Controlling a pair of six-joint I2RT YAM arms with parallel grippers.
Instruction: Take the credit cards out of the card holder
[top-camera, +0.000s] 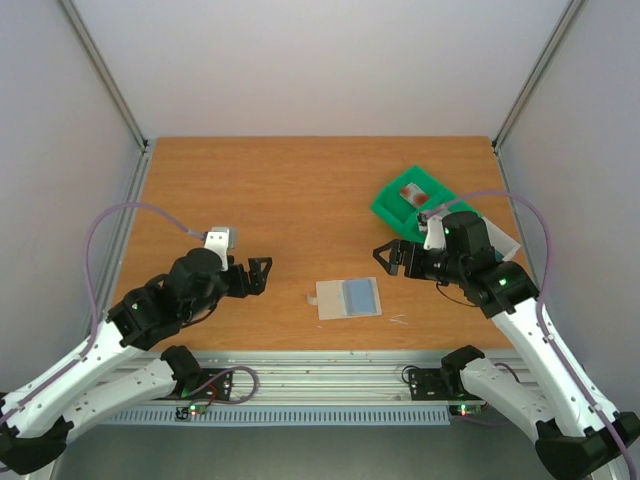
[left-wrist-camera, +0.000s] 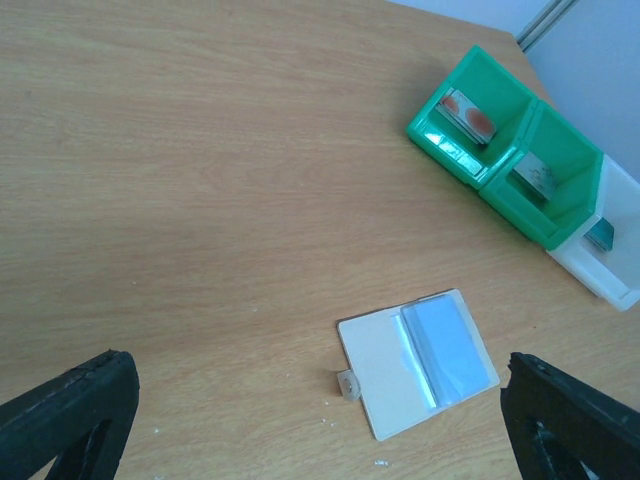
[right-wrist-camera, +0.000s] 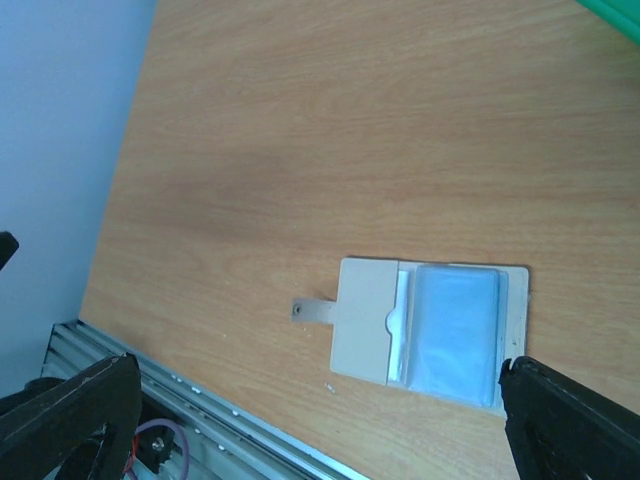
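The pale beige card holder (top-camera: 346, 298) lies open and flat near the table's front edge, its small tab (top-camera: 312, 299) pointing left. A blue-grey card (top-camera: 361, 295) sits under clear film in its right half. The holder also shows in the left wrist view (left-wrist-camera: 378, 375) and the right wrist view (right-wrist-camera: 365, 322), with the blue-grey card (left-wrist-camera: 448, 347) (right-wrist-camera: 456, 331) in it. My left gripper (top-camera: 261, 273) is open and empty, left of the holder. My right gripper (top-camera: 388, 258) is open and empty, above and to the right of the holder. A pinkish-red card (top-camera: 411, 193) lies in the green tray.
A bright green compartment tray (top-camera: 392, 207) stands at the back right, partly behind my right arm; in the left wrist view (left-wrist-camera: 505, 190) it holds cards, with a white bin (left-wrist-camera: 610, 275) beside it. The metal rail (top-camera: 330, 370) runs along the table's front edge.
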